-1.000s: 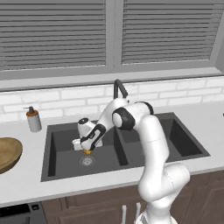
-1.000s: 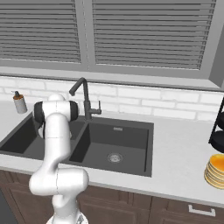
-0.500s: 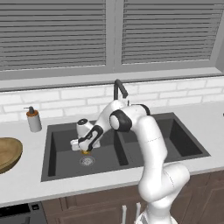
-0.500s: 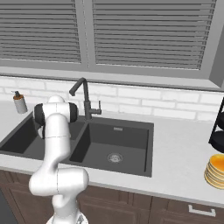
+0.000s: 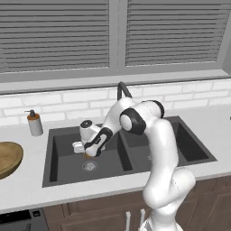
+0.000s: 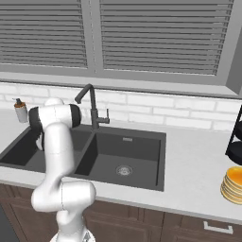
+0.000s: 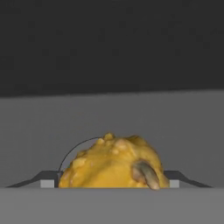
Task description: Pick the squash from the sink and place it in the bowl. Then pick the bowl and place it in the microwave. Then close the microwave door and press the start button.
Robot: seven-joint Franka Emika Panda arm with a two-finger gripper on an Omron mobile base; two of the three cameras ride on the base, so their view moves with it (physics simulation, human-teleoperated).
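- The white robot arm bends down into the left basin of the dark grey double sink (image 5: 63,169), which is set into the pale grey tabletop (image 5: 27,191).
- The pincer (image 5: 87,152) hangs low in that basin, just above the round metal drain (image 5: 90,165).
- The small, lumpy, yellow-orange squash (image 7: 114,162) sits right between the two finger tips in the hand view. A finger tip shows on each side of it.
- The tips look closed against the sides of the squash, so the pincer seems to be gripping it.
- In the left base view only a small orange bit of the squash (image 5: 86,156) peeks out under the pincer.
- I cannot tell if the squash rests on the sink floor or is lifted a little.
- The squash has a short brown stem that points toward the camera on the hand.
- The wide, shallow, light-brown wooden bowl (image 5: 9,158) sits on the tabletop to the left of the sink, well apart from the pincer.
- A small soap bottle with a brown top (image 5: 34,123) stands to the left of the sink by the white brick wall.
- The tall dark faucet (image 6: 92,108) rises behind the sink, between the two basins.
- A stack of yellow plates (image 6: 232,184) sits on the tabletop far to the right.
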